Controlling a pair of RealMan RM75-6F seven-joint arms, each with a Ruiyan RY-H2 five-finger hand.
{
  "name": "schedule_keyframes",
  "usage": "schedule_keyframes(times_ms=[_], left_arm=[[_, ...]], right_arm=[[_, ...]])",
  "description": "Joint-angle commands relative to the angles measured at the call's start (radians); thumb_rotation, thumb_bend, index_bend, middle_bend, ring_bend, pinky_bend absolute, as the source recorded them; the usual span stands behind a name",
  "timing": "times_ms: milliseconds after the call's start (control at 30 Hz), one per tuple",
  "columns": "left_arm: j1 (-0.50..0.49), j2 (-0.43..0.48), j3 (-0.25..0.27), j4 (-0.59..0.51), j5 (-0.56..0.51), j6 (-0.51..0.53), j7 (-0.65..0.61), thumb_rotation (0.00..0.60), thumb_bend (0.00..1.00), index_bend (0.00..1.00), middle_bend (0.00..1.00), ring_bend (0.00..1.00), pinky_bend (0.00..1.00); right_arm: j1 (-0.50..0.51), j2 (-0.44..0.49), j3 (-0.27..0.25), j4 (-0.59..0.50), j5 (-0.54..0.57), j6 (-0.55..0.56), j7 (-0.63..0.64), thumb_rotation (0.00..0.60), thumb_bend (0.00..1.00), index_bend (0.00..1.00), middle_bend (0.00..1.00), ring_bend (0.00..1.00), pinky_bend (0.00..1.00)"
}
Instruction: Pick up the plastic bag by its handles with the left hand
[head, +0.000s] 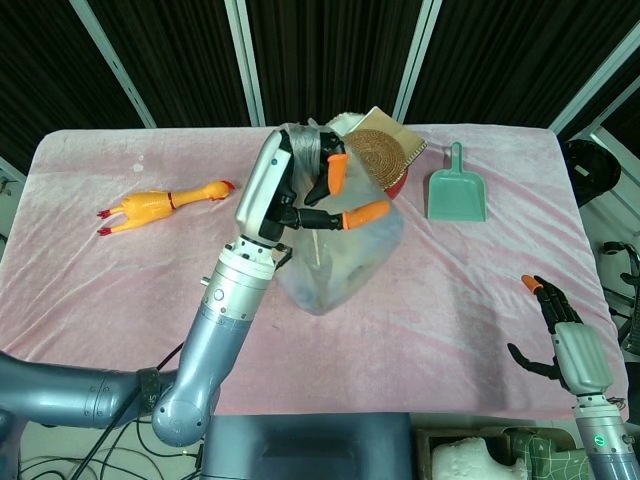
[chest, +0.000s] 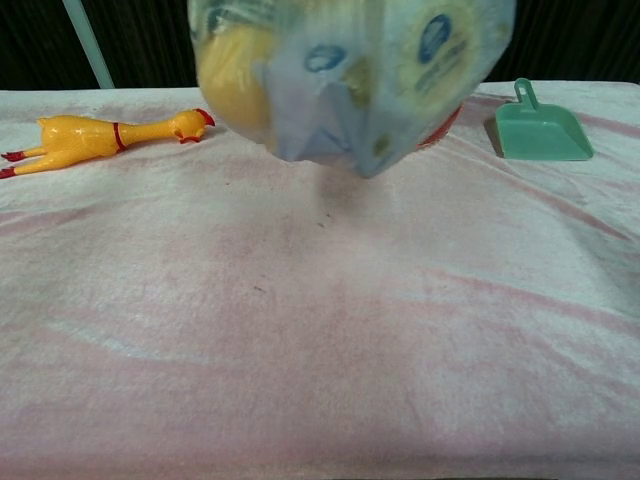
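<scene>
The clear plastic bag (head: 340, 265) hangs in the air over the middle of the pink table, with a yellow round thing and blue-white packages inside. In the chest view the plastic bag (chest: 350, 80) floats well above the cloth, its top cut off by the frame. My left hand (head: 300, 190) grips the bunched handles at the bag's top, orange fingertips sticking out to the right. My right hand (head: 560, 330) is low at the right edge, fingers spread, holding nothing.
A yellow rubber chicken (head: 165, 205) lies at the left. A red bowl (head: 390, 180) with a woven coaster sits behind the bag, partly hidden. A green dustpan (head: 457, 192) lies at the back right. The pink cloth (chest: 330, 330) spreads below.
</scene>
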Motion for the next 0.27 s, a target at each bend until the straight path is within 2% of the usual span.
schedule_keyframes(times_ms=[33,267], left_arm=[[-0.025,0.010,-0.014,-0.005,-0.019,0.009,0.028,0.600,0.11,0.78,1.00,0.89,0.89],[-0.046,0.005,-0.019,-0.006,-0.045,0.040,0.044,0.600,0.10,0.79,1.00,0.89,0.89]], right_arm=[[0.000,0.000,0.000,0.000,0.000,0.001,0.000,0.600,0.23,0.00,0.00,0.00,0.18],[0.000,0.000,0.000,0.000,-0.001,0.001,0.003,0.600,0.23,0.00,0.00,0.00,0.18]])
